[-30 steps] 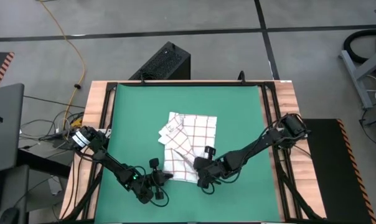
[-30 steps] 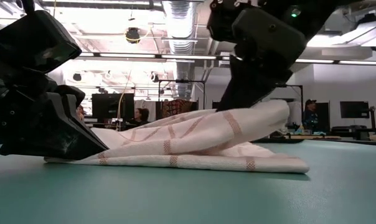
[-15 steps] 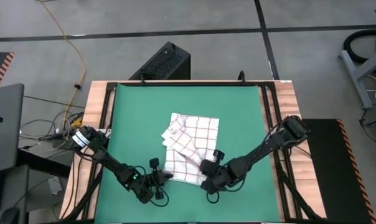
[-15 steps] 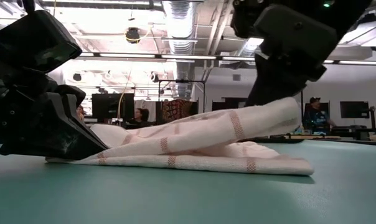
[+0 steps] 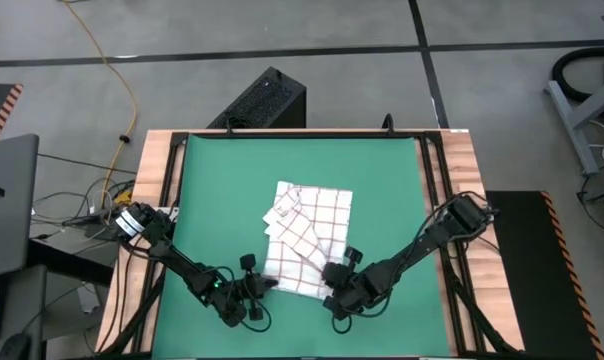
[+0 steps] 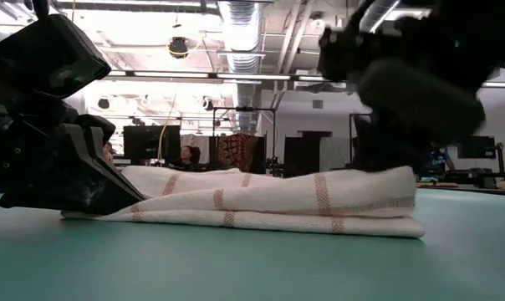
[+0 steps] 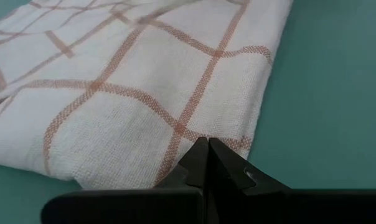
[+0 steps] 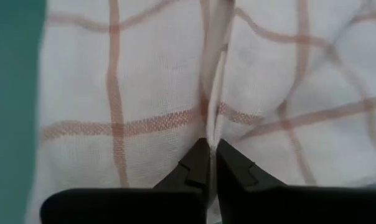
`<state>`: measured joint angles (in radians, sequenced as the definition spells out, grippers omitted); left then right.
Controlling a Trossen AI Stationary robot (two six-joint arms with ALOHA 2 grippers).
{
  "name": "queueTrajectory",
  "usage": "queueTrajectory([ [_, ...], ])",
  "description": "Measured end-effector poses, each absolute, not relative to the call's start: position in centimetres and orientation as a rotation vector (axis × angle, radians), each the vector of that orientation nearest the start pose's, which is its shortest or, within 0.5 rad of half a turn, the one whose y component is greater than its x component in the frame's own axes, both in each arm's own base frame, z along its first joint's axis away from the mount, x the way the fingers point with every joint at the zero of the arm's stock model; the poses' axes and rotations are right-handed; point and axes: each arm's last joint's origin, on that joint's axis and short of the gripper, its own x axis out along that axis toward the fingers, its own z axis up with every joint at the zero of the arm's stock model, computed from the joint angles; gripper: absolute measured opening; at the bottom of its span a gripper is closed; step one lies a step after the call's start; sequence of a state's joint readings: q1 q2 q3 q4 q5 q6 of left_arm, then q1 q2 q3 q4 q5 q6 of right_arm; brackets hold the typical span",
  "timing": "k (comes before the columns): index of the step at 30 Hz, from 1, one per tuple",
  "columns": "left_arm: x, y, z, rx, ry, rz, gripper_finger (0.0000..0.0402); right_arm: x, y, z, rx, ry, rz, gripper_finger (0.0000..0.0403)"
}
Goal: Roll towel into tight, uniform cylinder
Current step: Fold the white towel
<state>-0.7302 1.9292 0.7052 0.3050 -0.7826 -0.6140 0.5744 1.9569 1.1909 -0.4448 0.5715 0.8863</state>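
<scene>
The towel [image 5: 307, 236], white with red-brown checks, lies folded in several layers on the green mat [image 5: 212, 190], near its middle. In the low view the towel [image 6: 261, 205] is a low flat stack. My left gripper [image 5: 269, 284] is shut at the towel's near left corner. My right gripper [image 5: 331, 273] is at the towel's near right end, its fingers almost together on a fold of cloth. My left gripper meets the towel's near edge [image 7: 203, 135] close to its corner, its shut tips coming low and slanting from the near left; pinch or press, I cannot tell. That end lies on the mat. My right gripper pinches a narrow upright fold [image 8: 211, 127] of the top layer between its fingertips, slanting down from the near right. The cloth around the fold rests on the layers below.
Bare green mat lies to the left, right and far side of the towel. The wooden table border [image 5: 157, 200] frames the mat. A black box [image 5: 267, 100] stands on the floor beyond the far edge. People [image 6: 188, 156] show far back in the room.
My right gripper has gone down and toward the table's near right, taking the towel's raised flap with it. That flap, held up off the stack a second ago, now lies flat on the lower layers. The towel's left end has stayed at my left gripper.
</scene>
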Motion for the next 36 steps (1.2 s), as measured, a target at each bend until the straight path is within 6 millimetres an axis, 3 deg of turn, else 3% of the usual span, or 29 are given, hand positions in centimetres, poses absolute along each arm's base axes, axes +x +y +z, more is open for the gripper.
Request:
queueTrajectory([
  [5,24.1,-18.9,7.1,0.039,0.612,0.243,0.0000,31.8,18.8,13.3,0.128,0.912,-0.429,0.0050],
  [12,24.1,-18.9,7.0,0.039,0.612,0.244,0.0000,30.3,19.0,16.3,0.113,0.901,-0.407,0.0067],
  [19,24.1,-18.9,7.0,0.041,0.612,0.243,0.0000,29.0,20.3,18.2,0.101,0.834,-0.361,0.0074],
  [23,24.1,-18.9,7.0,0.043,0.612,0.243,0.0000,29.2,21.9,19.1,0.107,0.687,-0.307,0.0067],
  [27,24.1,-18.9,7.0,0.048,0.608,0.247,0.0000,29.9,23.4,17.8,0.089,0.636,-0.259,0.0052],
  [36,24.1,-18.9,7.0,0.050,0.608,0.246,0.0000,30.2,24.0,13.7,0.121,0.702,-0.307,0.0029],
])
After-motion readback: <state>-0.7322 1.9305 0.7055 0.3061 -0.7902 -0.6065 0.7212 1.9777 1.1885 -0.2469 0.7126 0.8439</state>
